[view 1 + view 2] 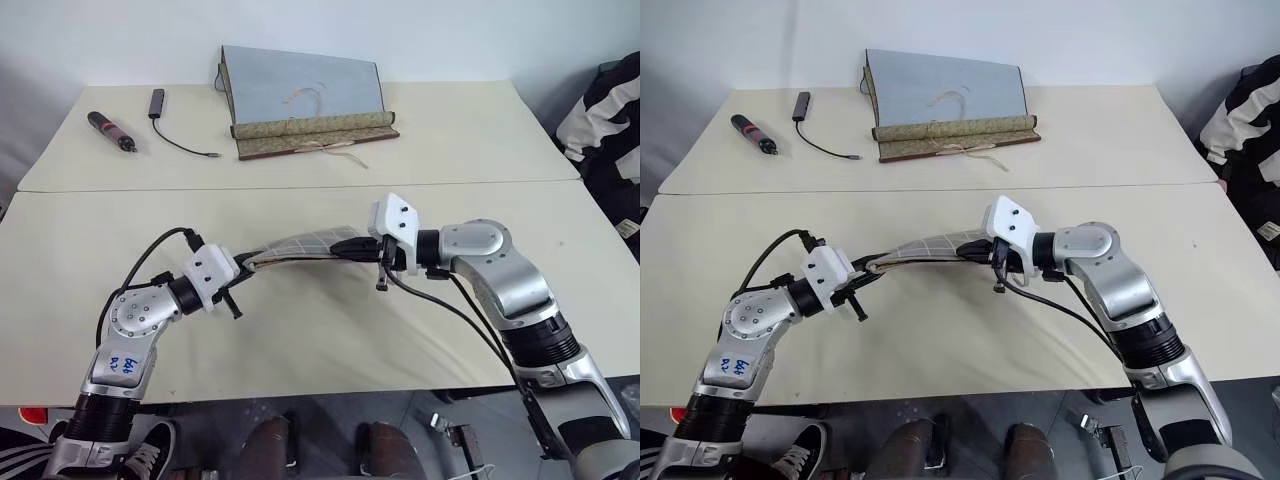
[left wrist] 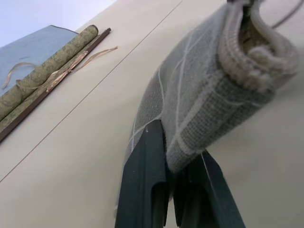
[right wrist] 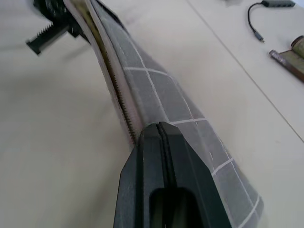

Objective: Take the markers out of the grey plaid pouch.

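Currently the grey plaid pouch (image 1: 300, 246) is held in a slight upward arc above the near surface (image 1: 320, 330), the left gripper (image 1: 243, 268) and right gripper (image 1: 362, 246) each with jaws pinched shut on one end. No markers show, so a thin fabric grip could slip, dropping the pouch or spilling them out.

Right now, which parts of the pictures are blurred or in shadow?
Left wrist view: the end effector fingers look soft and dark, while the pouch weave is sharp. Right wrist view: the fingers are dim. Left eye view: soft shadow under the pouch on the table.
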### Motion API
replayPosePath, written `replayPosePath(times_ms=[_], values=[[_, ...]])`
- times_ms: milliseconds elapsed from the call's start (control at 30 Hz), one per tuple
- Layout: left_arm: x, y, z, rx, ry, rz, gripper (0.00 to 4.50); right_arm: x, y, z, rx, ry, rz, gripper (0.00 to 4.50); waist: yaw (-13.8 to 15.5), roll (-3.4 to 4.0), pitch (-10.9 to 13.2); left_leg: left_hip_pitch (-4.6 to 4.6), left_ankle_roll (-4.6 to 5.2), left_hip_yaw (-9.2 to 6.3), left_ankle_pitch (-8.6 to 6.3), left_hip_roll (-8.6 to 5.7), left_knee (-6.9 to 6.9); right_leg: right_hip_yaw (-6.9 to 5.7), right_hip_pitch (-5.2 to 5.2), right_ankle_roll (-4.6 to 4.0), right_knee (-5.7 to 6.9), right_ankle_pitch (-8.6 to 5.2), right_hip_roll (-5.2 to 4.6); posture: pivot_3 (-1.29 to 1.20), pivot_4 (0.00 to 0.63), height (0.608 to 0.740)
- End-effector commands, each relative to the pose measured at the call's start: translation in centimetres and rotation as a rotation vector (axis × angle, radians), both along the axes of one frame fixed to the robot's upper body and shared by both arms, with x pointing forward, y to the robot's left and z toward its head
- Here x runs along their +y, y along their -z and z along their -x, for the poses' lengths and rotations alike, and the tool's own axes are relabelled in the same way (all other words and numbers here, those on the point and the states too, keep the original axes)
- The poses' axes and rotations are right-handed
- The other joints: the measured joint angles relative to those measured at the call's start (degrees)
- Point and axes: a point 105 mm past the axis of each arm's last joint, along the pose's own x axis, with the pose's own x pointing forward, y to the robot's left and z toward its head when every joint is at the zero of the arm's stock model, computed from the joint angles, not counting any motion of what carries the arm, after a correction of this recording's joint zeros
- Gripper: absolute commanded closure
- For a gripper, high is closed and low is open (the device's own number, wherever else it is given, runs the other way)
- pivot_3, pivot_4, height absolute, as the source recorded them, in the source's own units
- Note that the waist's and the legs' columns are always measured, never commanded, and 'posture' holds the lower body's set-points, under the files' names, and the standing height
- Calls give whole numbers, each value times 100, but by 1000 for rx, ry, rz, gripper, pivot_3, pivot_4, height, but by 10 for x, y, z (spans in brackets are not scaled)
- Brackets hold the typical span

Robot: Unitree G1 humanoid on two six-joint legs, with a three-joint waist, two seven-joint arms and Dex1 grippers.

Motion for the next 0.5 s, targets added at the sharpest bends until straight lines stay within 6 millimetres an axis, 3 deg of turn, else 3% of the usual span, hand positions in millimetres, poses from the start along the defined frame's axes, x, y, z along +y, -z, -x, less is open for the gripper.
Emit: replayPosePath(times_ms=[33, 133, 267, 400, 500], values=[[-10, -12, 2, -60, 24, -3, 4500, 5, -22, 5, -29, -35, -90, 4489, 1, 0, 0, 0, 0, 0, 0, 0, 1, -1, 0, 0, 0, 0, 0, 0, 150, 740], [-10, -11, 1, -57, 23, -6, 4500, 10, -36, 16, -9, -97, -158, 4489, 1, 0, 0, 0, 1, -1, 0, 0, 1, 0, 1, 0, 0, 0, 0, 0, 150, 740], [-10, -10, 0, -54, 24, -5, 4500, 17, -34, 34, 58, -181, -169, 4489, 2, 0, 0, 0, 1, -3, 0, 1, 2, -1, 2, 0, -1, 0, 0, 0, 150, 740], [-11, -11, 0, -51, 28, -2, 4500, 17, -17, 26, 20, -128, -93, 4489, 5, 0, 0, 0, -6, -2, -6, 1, 3, -1, 2, 0, -2, 0, -1, 0, 150, 740], [-13, -11, 1, -50, 36, -2, 4500, 17, -19, 19, -1, -100, -120, 4489, 3, 0, 0, -1, -8, 0, -6, 0, 2, 0, 0, 0, -1, 0, -1, 0, 150, 740]])
